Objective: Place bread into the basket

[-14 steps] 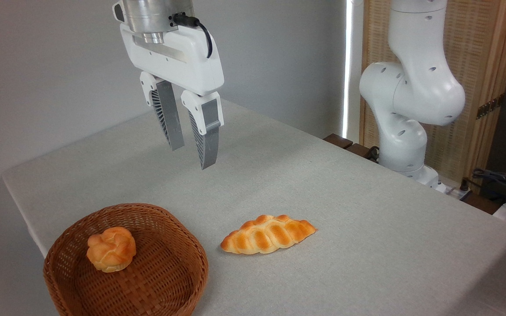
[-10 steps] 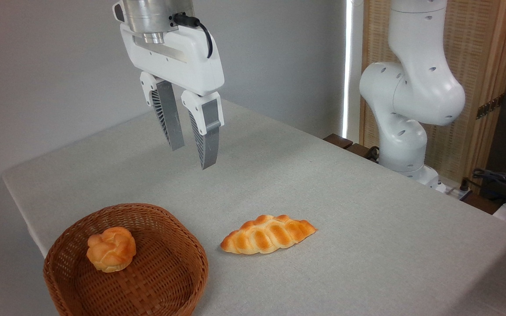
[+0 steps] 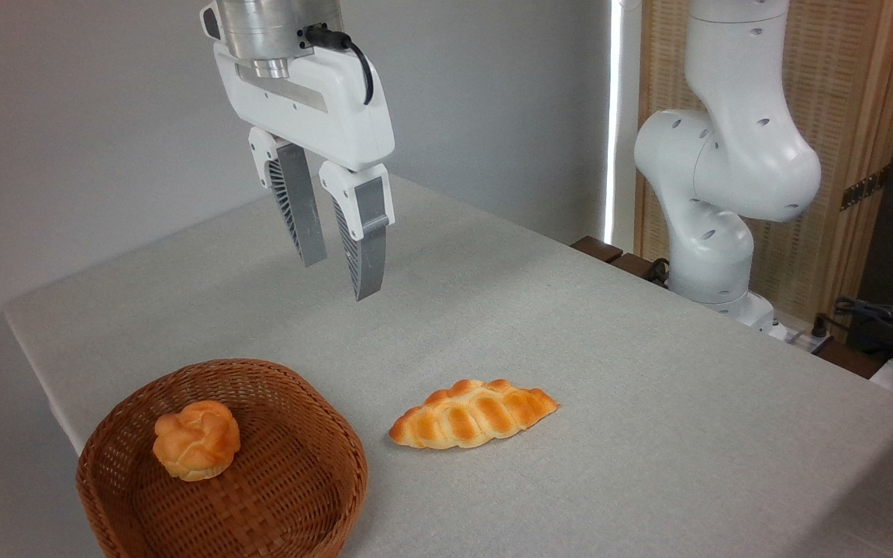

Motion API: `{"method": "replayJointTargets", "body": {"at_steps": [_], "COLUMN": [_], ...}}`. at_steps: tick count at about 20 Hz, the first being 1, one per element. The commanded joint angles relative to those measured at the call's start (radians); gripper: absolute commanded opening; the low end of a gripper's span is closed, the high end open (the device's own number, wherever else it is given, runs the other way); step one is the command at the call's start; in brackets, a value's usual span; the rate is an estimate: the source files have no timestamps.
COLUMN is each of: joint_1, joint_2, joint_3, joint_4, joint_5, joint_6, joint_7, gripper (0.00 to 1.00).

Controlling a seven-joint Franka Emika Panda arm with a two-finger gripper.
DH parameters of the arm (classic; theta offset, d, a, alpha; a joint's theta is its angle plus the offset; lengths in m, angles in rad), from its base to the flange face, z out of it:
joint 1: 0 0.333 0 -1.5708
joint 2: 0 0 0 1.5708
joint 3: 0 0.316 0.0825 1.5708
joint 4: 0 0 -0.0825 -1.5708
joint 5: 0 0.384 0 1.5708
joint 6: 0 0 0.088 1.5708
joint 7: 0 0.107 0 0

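Note:
The bread (image 3: 474, 413), a golden-orange braided loaf with pointed ends, lies flat on the grey table just right of the basket. The basket (image 3: 303, 496) is round reddish-brown wicker at the front left corner, with a small knotted bun (image 3: 196, 439) inside it near its left side. My gripper (image 3: 340, 279) hangs well above the table, behind the basket and the loaf and up to the left of the loaf. Its two grey fingers point down, stand a little apart and hold nothing.
The arm's white base and lower links (image 3: 725, 178) rise at the table's back right edge. Cables and dark gear (image 3: 892, 325) lie past the right edge. The table's left edge (image 3: 36, 364) runs close behind the basket. A wooden screen stands behind the arm.
The gripper has barely shifted, perhaps a touch to the right. Bread, bun and basket lie where they were.

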Motion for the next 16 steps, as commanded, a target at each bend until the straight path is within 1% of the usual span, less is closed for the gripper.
{"method": "replayJointTargets", "body": {"at_steps": [1, 4, 6, 7, 9, 11, 12, 13, 15, 16], "joint_1": [-0.008, -0.010, -0.011, -0.020, -0.033, -0.033, -0.033, -0.034, -0.054, -0.054], "joint_2": [0.006, -0.026, -0.061, -0.084, -0.130, -0.175, -0.190, -0.196, -0.204, -0.210], "joint_3": [0.005, 0.002, 0.001, 0.002, 0.005, 0.008, 0.010, 0.010, 0.010, 0.010], "joint_4": [-0.010, -0.079, -0.149, -0.190, -0.279, -0.368, -0.423, -0.460, -0.531, -0.566], "joint_5": [-0.008, -0.008, -0.008, -0.008, -0.006, -0.003, 0.026, 0.059, 0.112, 0.135], "joint_6": [-0.019, 0.030, 0.078, 0.101, 0.150, 0.202, 0.226, 0.240, 0.292, 0.321], "joint_7": [0.027, 0.028, 0.031, 0.040, 0.071, 0.134, 0.196, 0.223, 0.240, 0.241], "gripper": [1.00, 1.00, 1.00, 1.00, 1.00, 1.00, 1.00, 1.00, 1.00, 1.00]}}
